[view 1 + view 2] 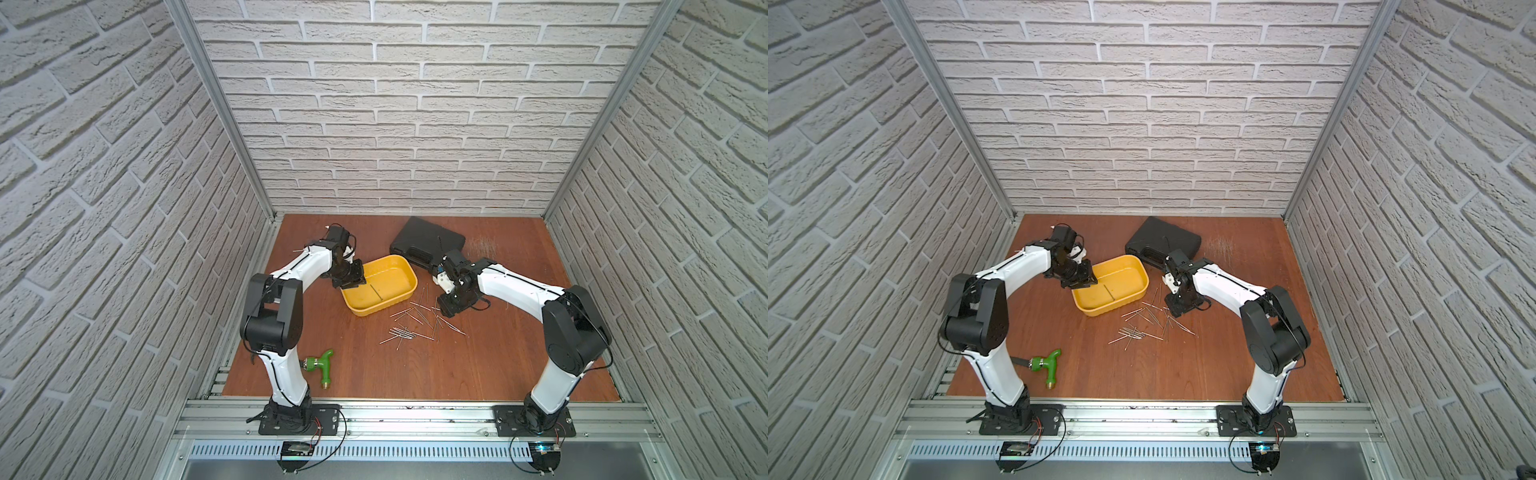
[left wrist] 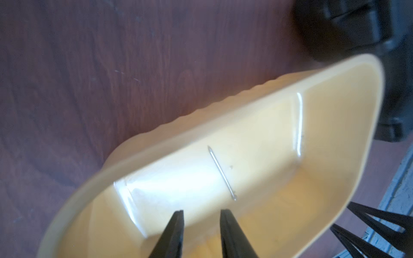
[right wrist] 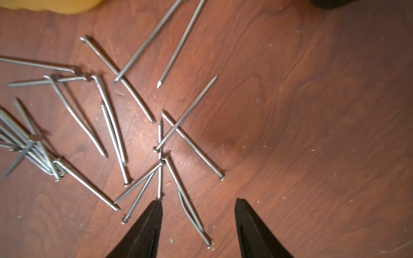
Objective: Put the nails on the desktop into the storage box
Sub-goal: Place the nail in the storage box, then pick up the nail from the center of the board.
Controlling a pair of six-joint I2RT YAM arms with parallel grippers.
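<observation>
Right end effector [image 3: 197, 200], jaws apart, empty, over thin, stiff, likely slippery nails [image 3: 119, 80]: pinch mid-shank. Left end effector [image 2: 202, 210] narrowly open, empty.

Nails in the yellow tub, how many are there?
1: a thin silvery metal nail lying flat mid-floor of the shallow yellow plastic tub; the left gripper may hide others.

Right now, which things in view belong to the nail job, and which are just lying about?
Job: loose nails; desktop; yellow storage box; one nail already inside it.
Lying about: black case; green tap.
</observation>
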